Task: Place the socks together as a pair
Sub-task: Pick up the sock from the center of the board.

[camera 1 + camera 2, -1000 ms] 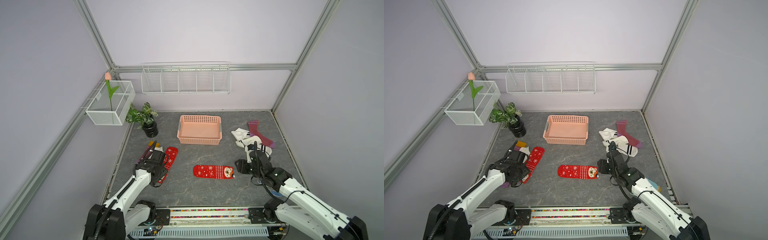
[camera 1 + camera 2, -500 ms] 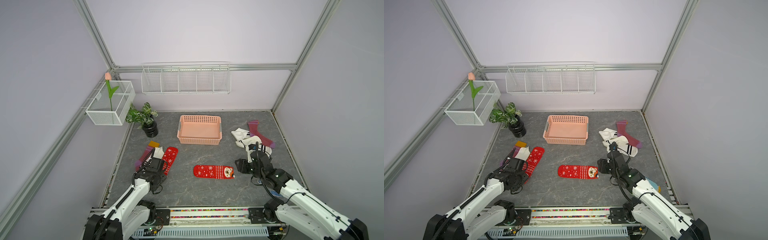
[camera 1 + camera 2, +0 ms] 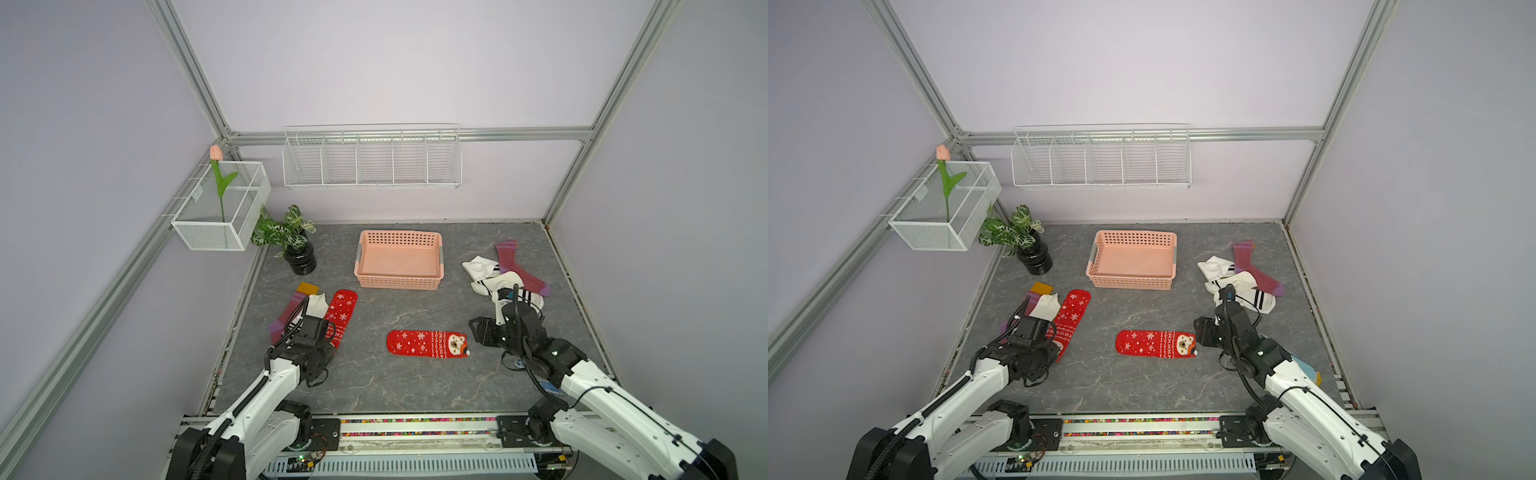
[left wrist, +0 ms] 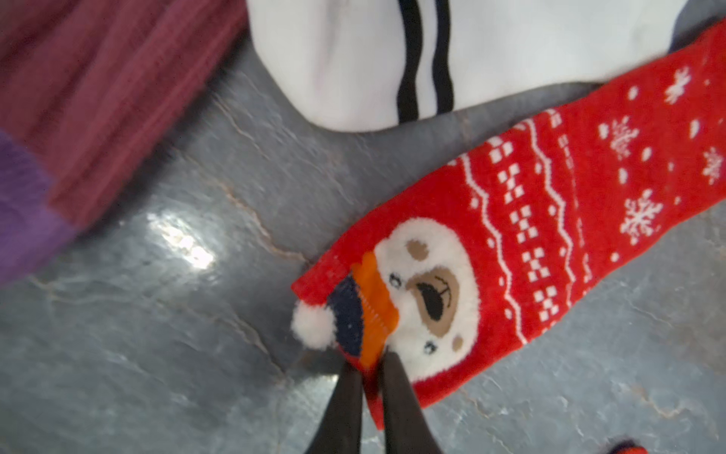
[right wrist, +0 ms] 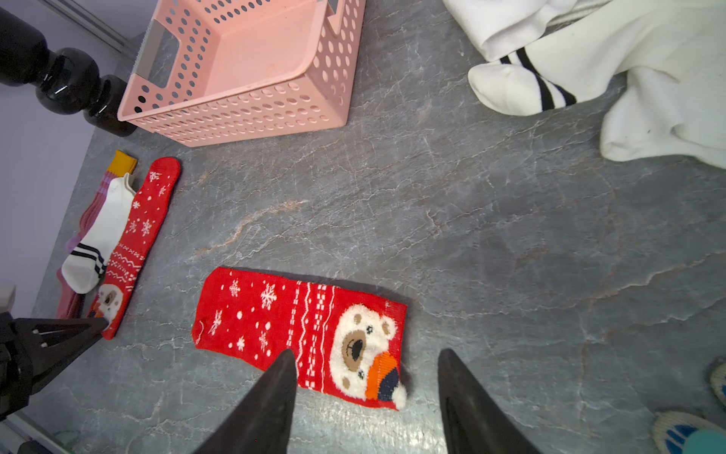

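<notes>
In both top views the left gripper [image 3: 331, 338] sits low over the bear end of the left red sock [image 3: 343, 305]. That sock lies slanted near the left edge of the desk [image 3: 395, 386], just beside the left striped sock [image 3: 318, 302] and the left maroon sock [image 3: 290, 311]. The middle red sock [image 3: 1152, 343] lies flat towards the front edge, its bear end just beside the right gripper [image 3: 1200, 332]. The right striped socks [image 3: 486, 272] and the right maroon sock [image 3: 513, 266] are heaped near the right edge, and the pink basket [image 3: 399, 284] stands towards the back edge. In the left wrist view the left gripper's two dark fingers [image 4: 349, 393] are pinched almost together on the cuff hem of the left red sock, next to the bear's orange and navy hat. In the right wrist view the right gripper's fingers [image 5: 281, 377] stand wide apart and grip nothing. The bear end of the middle red sock shows between them, and whether they touch it I cannot tell
</notes>
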`<state>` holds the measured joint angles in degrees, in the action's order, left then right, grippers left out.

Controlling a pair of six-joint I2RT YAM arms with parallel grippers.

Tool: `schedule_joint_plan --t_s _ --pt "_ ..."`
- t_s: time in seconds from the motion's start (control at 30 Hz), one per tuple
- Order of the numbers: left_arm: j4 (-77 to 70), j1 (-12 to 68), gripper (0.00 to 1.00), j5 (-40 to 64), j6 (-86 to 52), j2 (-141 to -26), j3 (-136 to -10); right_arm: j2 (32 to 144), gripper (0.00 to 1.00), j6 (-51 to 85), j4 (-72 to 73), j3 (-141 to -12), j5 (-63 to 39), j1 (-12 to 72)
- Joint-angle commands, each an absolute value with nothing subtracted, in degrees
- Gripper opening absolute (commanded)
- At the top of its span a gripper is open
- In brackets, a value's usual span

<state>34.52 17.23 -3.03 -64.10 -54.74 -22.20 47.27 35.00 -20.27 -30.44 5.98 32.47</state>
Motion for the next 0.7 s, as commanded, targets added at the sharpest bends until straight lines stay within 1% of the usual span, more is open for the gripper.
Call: schedule_joint_plan --t_s 0.0,0.1,0.17,0.27,0.4,0.57,0.67 --pt "34.37 16.96 0.05 0.45 -65.74 -52.76 -22.85 47.13 0.61 36.53 -16.49 -29.27 4.96 34.41" --pt "34.44 16.96 0.0 3.06 -67.31 -50.42 -23.71 48.82 0.62 37.54 -13.31 -29.44 6.49 38.71" --pt "34.33 16.96 0.0 4.91 -69.17 -48.71 -24.05 50.56 0.63 39.22 -10.54 -29.72 8.41 42.45" --pt "34.08 16.96 0.0 7.79 -72.33 -46.06 -24.12 54.2 0.64 45.26 -1.81 -28.9 7.16 46.49" --pt "32.65 17.04 0.0 11.71 -78.68 -42.22 -23.25 62.05 0.66 54.45 10.16 -29.39 7.83 53.41" --pt "21.37 17.01 0.0 18.88 -89.7 -38.52 -17.88 72.78 0.69 60.89 18.74 -33.76 11.01 61.14" --pt "23.2 17.02 0.0 18.7 -90.28 -37.12 -19.47 79.15 0.69 65.98 24.35 -35.57 11.72 63.59"
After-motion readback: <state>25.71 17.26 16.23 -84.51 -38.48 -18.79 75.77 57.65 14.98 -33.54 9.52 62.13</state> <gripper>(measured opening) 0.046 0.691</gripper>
